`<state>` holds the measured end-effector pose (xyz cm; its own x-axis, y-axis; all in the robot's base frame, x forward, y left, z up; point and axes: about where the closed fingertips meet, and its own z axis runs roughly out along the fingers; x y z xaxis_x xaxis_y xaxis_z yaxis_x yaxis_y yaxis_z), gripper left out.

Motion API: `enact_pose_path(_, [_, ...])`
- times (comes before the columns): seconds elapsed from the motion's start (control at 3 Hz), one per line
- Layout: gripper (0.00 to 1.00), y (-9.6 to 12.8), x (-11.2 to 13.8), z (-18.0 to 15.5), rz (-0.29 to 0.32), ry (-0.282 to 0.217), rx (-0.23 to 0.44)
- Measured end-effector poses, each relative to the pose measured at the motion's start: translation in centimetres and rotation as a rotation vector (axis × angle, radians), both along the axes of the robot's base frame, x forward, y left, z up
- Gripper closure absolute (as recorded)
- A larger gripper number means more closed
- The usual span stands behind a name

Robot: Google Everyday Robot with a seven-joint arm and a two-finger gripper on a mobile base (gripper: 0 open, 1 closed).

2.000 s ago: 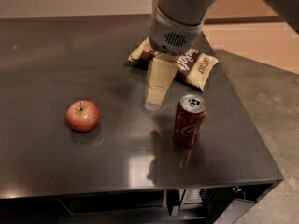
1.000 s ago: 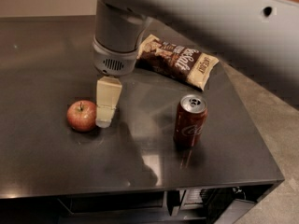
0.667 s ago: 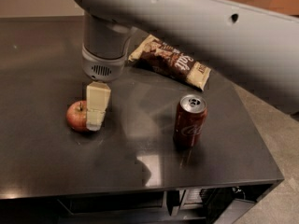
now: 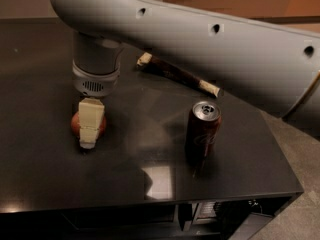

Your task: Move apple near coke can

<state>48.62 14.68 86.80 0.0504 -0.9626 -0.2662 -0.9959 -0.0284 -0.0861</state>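
The apple (image 4: 75, 124) is small and red and sits on the dark table (image 4: 45, 184) at the left. My gripper (image 4: 90, 130) hangs slightly tilted over it and covers its middle, so only the apple's left and right edges show. The coke can (image 4: 202, 131) stands upright to the right of the apple, about a third of the table's width away, with its silver top and pull tab showing. My grey arm (image 4: 200, 49) stretches across the top of the view.
A brown-and-cream snack bag (image 4: 175, 75) lies behind the can, mostly hidden under my arm. The table's front edge (image 4: 150, 204) runs below the can and its right edge drops to the floor (image 4: 300, 154).
My gripper has moved left from beside the can to the apple and come down over it. The apple and the can have not moved.
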Motion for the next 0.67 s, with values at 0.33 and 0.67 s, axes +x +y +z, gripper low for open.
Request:
enact_pose_path(0.33, [0.00, 1.02, -0.95, -0.48, 0.022, 0.017, 0.000])
enact_pose_path(0.67, [0.17, 1.56, -1.84, -0.82, 0.044, 0.027, -0.003])
